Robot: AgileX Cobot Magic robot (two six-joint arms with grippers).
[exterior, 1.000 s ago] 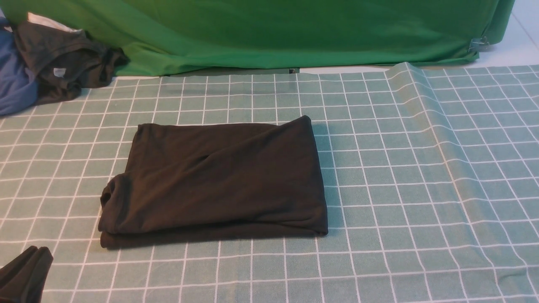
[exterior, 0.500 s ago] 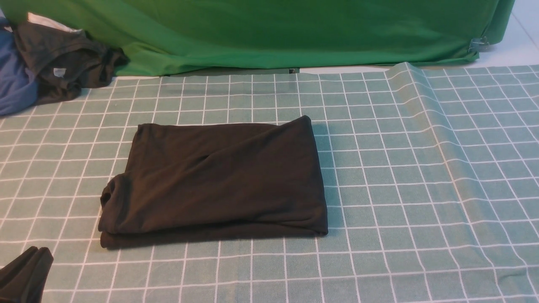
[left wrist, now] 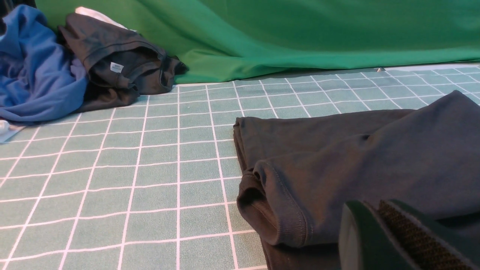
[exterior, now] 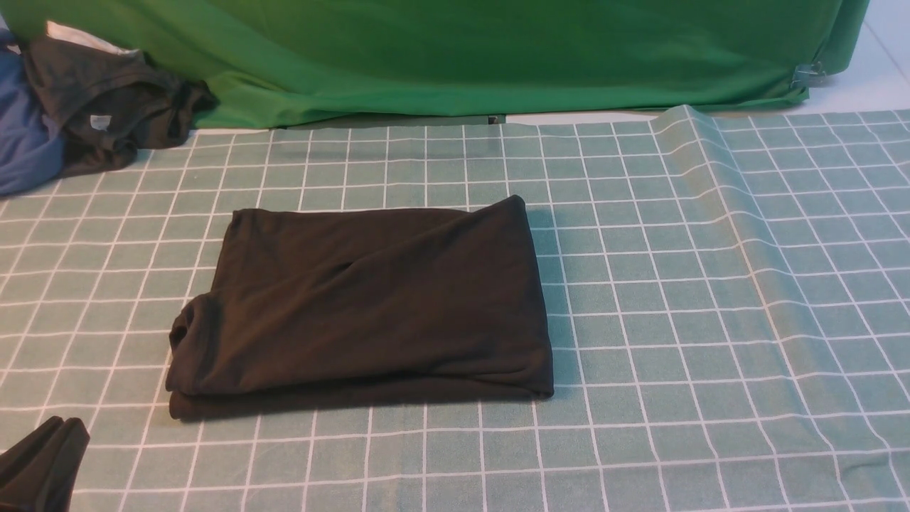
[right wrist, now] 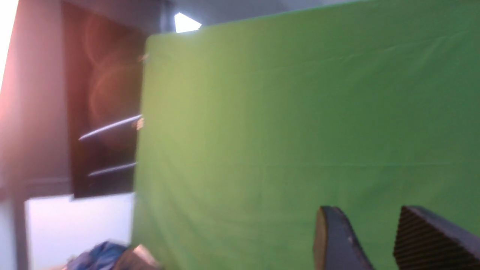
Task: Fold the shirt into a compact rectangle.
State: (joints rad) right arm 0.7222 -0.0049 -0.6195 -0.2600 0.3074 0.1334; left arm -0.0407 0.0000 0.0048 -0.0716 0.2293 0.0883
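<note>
The shirt (exterior: 362, 306) lies folded into a rough rectangle on the checked cloth (exterior: 711, 284) that covers the counter, a little left of the middle in the front view. Its far edge and right edge run fairly straight; the right edge flares slightly toward the near corner. The left edge is uneven, with a ribbed cuff or hem (left wrist: 262, 210) bulging out at the near left corner, and a lower layer shows as a dark strip along the near edge.

The left gripper (exterior: 43, 462) sits at the near left corner of the counter, its jaws pressed together and holding nothing, just short of the shirt's left side. The right gripper (right wrist: 378, 240) is raised off the counter and faces the green backdrop (exterior: 498, 50); its jaws stand apart with nothing between them.

A dark grey garment (exterior: 106, 107) and a blue garment (exterior: 25, 135) are heaped at the far left corner, well apart from the shirt. Bare cloth spreads to the right of the shirt, crossed by a raised wrinkle (exterior: 704, 163).
</note>
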